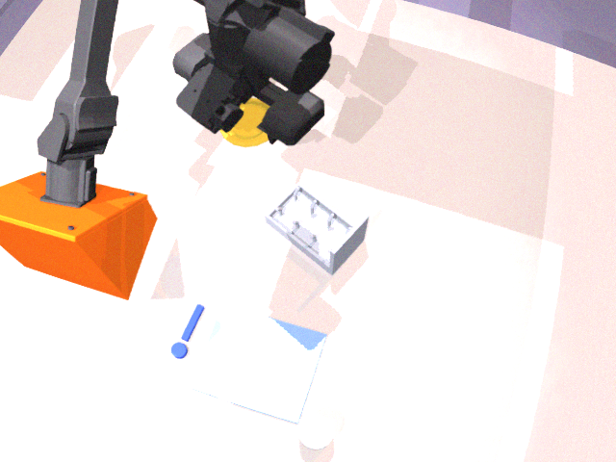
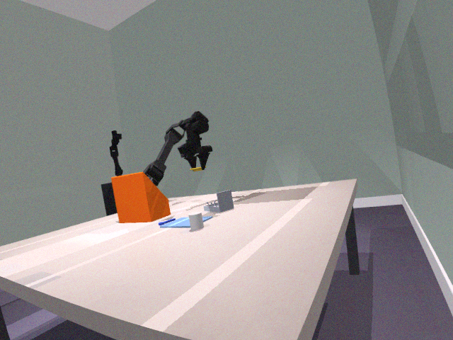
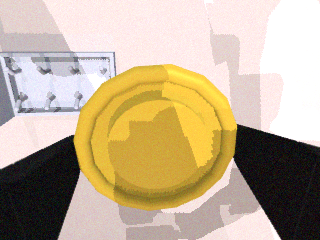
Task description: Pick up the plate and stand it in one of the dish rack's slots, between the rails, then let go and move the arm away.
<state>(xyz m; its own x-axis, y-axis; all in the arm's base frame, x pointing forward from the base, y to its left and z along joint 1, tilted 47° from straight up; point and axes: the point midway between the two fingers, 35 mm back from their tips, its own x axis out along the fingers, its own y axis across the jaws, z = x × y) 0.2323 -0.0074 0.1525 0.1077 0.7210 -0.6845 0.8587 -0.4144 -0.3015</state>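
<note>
A round yellow plate is held high above the table, lying nearly flat. My gripper is shut on it, with one black finger at each side of its rim. The grey dish rack stands on the table with a tall end wall and two rows of short pegs. In the top view the rack is below and to the right of the plate; in the wrist view it is at the upper left, partly behind the plate's edge. No plate stands in it.
The orange arm base stands left of the rack. A blue flat sheet, a dark blue stick and a whitish cup are on the table. Another black arm stands behind the base.
</note>
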